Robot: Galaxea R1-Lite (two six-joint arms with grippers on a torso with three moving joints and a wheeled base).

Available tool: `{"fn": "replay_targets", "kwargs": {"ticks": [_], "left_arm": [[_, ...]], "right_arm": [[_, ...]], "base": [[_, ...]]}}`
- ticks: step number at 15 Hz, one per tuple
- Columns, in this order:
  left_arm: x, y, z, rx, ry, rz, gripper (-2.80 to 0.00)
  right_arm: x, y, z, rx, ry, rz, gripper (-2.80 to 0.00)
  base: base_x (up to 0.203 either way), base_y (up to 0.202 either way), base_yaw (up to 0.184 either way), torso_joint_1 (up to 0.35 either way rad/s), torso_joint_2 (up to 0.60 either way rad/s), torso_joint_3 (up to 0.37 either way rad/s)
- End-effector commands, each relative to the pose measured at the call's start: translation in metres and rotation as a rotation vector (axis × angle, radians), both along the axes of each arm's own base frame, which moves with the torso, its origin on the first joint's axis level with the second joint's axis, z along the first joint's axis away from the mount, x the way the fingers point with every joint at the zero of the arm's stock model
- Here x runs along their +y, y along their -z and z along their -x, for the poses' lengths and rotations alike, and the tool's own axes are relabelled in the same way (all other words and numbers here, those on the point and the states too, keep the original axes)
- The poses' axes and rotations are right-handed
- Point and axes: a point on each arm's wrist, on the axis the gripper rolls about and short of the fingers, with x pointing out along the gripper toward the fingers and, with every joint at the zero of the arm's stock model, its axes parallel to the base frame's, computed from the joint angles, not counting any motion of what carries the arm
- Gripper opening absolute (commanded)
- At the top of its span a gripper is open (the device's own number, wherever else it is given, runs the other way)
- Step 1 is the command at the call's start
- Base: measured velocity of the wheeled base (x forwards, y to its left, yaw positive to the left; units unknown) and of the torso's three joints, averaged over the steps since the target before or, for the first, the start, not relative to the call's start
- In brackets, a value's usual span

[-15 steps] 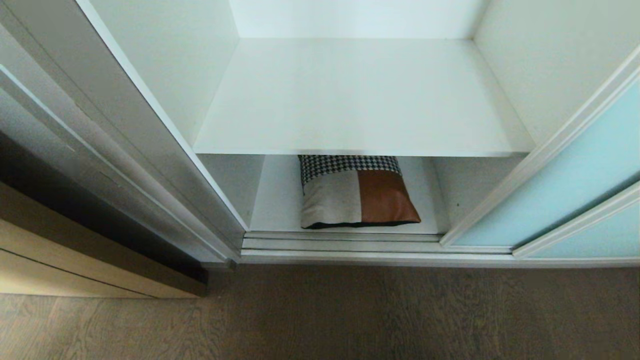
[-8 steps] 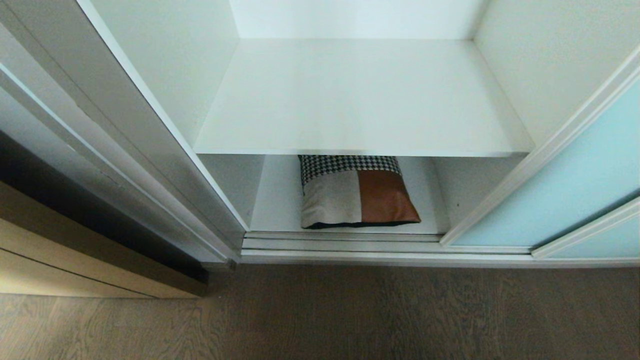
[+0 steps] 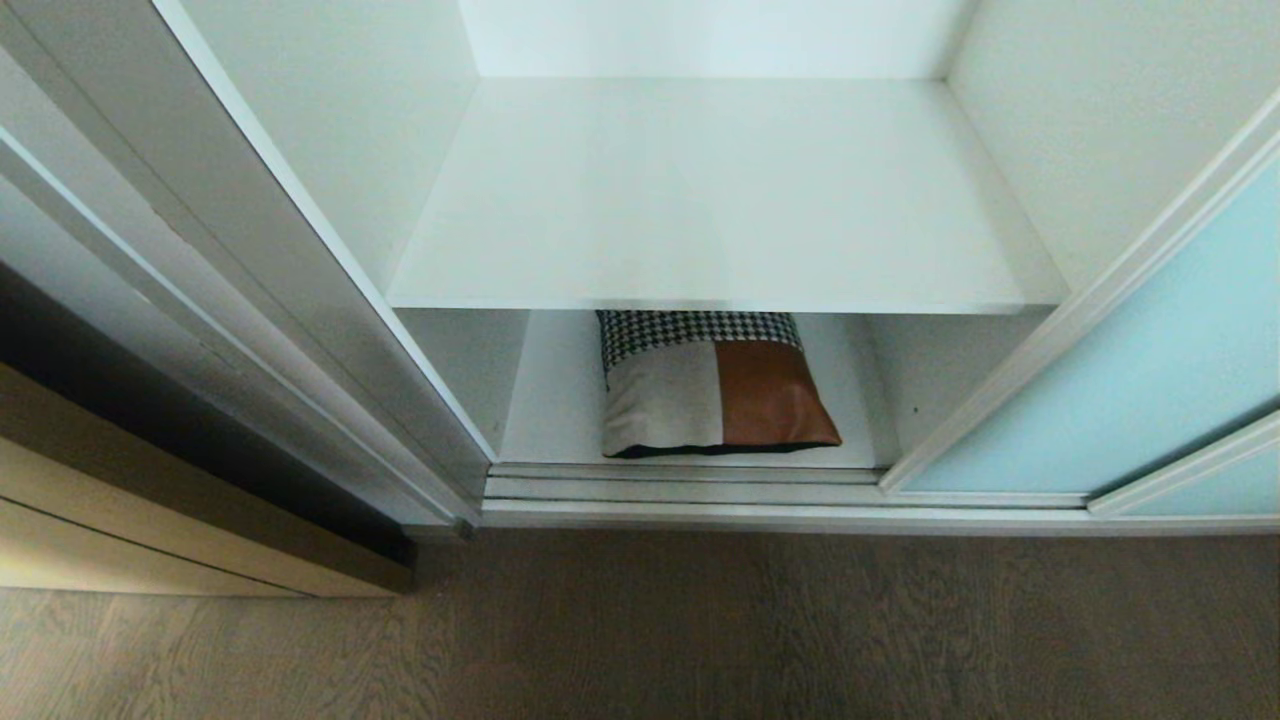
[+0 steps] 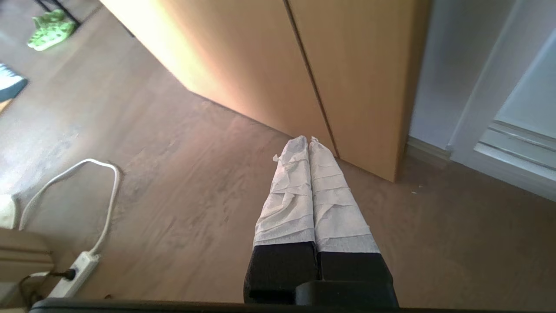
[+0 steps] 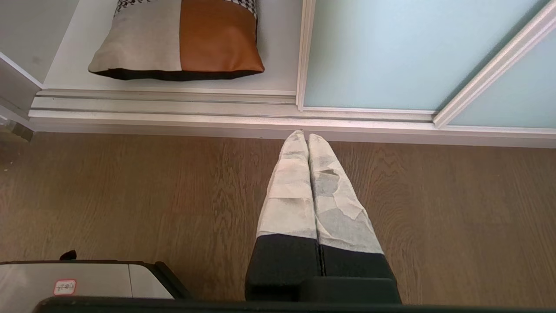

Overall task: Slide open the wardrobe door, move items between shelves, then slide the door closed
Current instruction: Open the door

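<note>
The wardrobe compartment stands open. An upper shelf (image 3: pixel 720 200) lies bare, and on the lower shelf (image 3: pixel 550 400) rests the item (image 3: pixel 715 395), a cushion of houndstooth, pale grey and tan-brown patches with a black underside. The pale aqua sliding wardrobe door (image 3: pixel 1150 340) is pushed to the right. Neither gripper shows in the head view. My right gripper (image 5: pixel 304 135) is shut and empty over the floor before the door track, with the item (image 5: pixel 178 39) ahead and the door (image 5: pixel 382 48) beside it. My left gripper (image 4: pixel 307 140) is shut and empty, low over the floor.
A light wooden panel (image 4: pixel 347 65) stands close ahead of the left gripper and left of the wardrobe (image 3: pixel 150 540). A white power strip with cable (image 4: pixel 74 271) and a green thing (image 4: pixel 50 28) lie on the floor. The silver door track (image 3: pixel 700 490) runs along the wardrobe's foot.
The front aqua door panel's frame has slid further right along the track. The cushion and shelves have not moved.
</note>
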Motion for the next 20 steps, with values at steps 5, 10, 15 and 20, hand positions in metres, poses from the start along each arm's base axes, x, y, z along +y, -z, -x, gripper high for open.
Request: {"fn": "replay_targets", "kwargs": {"ticks": [5, 10, 15, 20], "left_arm": [[-0.001, 0.002, 0.008, -0.024, -0.035, -0.042, -2.8], [-0.004, 0.005, 0.019, -0.114, 0.108, -0.068, -2.8], [-0.011, 0.012, 0.024, -0.074, 0.444, -0.07, -2.8], [-0.016, 0.025, 0.02, -0.035, 0.641, -0.041, -2.8]], "right_arm": [[0.0, 0.0, 0.0, 0.0, 0.0, -0.001, -2.8], [0.0, 0.0, 0.0, 0.001, 0.001, 0.0, -2.8], [0.0, 0.0, 0.0, 0.0, 0.0, -0.001, -2.8], [0.0, 0.0, 0.0, 0.0, 0.0, -0.001, -2.8]], "base": [[0.0, 0.0, 0.0, 0.0, 0.0, 0.0], [0.0, 0.0, 0.0, 0.0, 0.0, 0.0], [0.0, 0.0, 0.0, 0.0, 0.0, 0.0], [0.0, 0.0, 0.0, 0.0, 0.0, 0.0]]}}
